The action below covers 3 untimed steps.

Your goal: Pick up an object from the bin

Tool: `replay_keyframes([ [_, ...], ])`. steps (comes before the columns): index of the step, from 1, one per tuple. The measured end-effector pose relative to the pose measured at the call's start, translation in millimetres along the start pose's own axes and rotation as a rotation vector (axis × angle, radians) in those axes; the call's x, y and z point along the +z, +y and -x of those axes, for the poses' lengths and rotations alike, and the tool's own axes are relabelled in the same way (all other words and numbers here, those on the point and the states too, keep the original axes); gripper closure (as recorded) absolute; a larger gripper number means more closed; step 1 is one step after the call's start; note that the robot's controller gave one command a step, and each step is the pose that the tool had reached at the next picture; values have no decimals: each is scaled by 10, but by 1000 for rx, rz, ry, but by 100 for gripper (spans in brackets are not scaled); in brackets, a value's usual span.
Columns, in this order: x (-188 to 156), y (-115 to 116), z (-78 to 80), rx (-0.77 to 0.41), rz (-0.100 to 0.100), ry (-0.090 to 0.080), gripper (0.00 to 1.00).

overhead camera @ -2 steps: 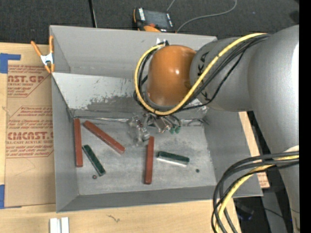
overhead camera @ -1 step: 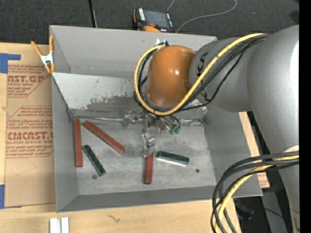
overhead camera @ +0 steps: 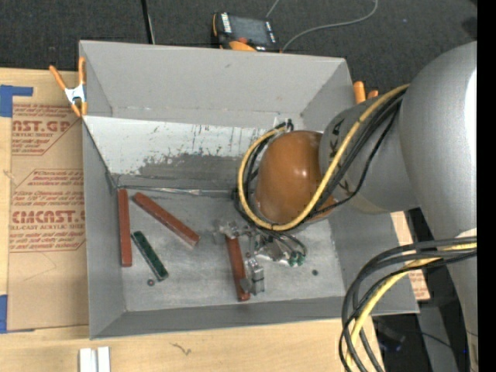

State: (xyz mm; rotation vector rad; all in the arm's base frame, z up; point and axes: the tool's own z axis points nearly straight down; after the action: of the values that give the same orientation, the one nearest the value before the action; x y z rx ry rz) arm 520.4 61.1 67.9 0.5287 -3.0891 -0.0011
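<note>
Fingers (overhead camera: 256, 266), spread not discernible, hang beside one of three brown sticks (overhead camera: 238, 271); one green stick (overhead camera: 149, 254) apart.

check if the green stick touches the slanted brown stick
Apart: the camera view shows bare bin floor between the green stick and the slanted brown stick.

Grey metal bin (overhead camera: 203, 84) with four thin sticks on its scuffed floor.

One red-brown stick (overhead camera: 124, 229) lies along the foot of the left wall, running from back to front. A second red-brown stick (overhead camera: 165, 219) lies slantwise just beside it, its upper end near the back-left corner. A dark green stick (overhead camera: 149, 255) lies between them and the front edge, slanted the same way as the second. A third red-brown stick (overhead camera: 238, 268) lies well apart, near the middle of the front edge, almost straight from back to front.
</note>
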Motion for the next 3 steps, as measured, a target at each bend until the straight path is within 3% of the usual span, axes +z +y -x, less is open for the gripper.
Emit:
replay_keyframes([
  [1, -76, -469, 87, 39, -4, -10, 0],
  [2, -20, -1101, 150, 28, -6, -10, 0],
  [3, -21, -1055, 157, 24, -1, -9, 100],
])
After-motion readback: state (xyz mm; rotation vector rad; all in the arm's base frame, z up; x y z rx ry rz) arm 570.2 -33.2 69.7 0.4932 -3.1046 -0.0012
